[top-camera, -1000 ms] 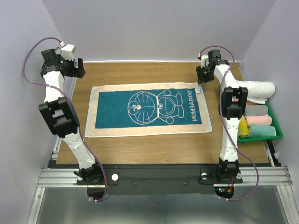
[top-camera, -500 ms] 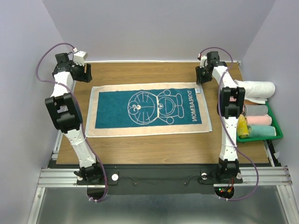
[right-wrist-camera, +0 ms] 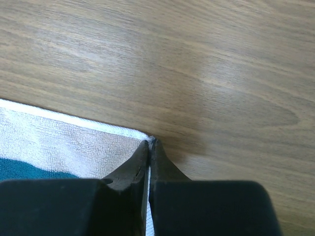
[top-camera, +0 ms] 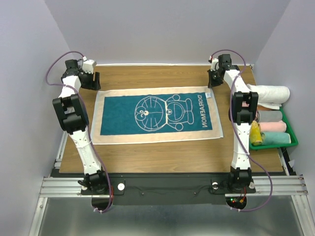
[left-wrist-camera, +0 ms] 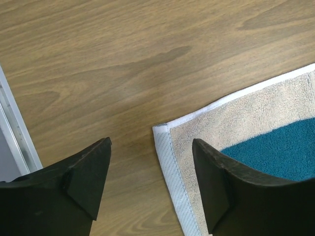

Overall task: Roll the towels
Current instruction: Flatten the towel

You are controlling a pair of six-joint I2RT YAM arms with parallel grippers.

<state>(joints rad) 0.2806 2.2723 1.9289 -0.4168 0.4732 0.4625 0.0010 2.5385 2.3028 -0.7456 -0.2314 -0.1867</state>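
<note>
One towel (top-camera: pixel 157 115) lies flat and unrolled on the wooden table, teal side up, with a cream border, a white cartoon cat and DORAEMON lettering. My left gripper (top-camera: pixel 94 81) is open and hovers over the towel's far-left corner. In the left wrist view the corner (left-wrist-camera: pixel 165 130) lies between the two fingers of the gripper (left-wrist-camera: pixel 151 142). My right gripper (top-camera: pixel 211 88) is at the far-right corner. In the right wrist view it (right-wrist-camera: pixel 149 141) is shut on the towel's white corner edge (right-wrist-camera: pixel 59 132).
A green tray (top-camera: pixel 291 141) at the table's right edge holds rolled pink and grey towels and a yellow item. A white rolled towel (top-camera: pixel 270 93) lies at its far end. A metal rail (left-wrist-camera: pixel 15 137) runs along the table's left edge.
My left gripper has come down and slightly to the right, over the towel's far-left corner. The right gripper has shifted only slightly. The towel has not moved.
</note>
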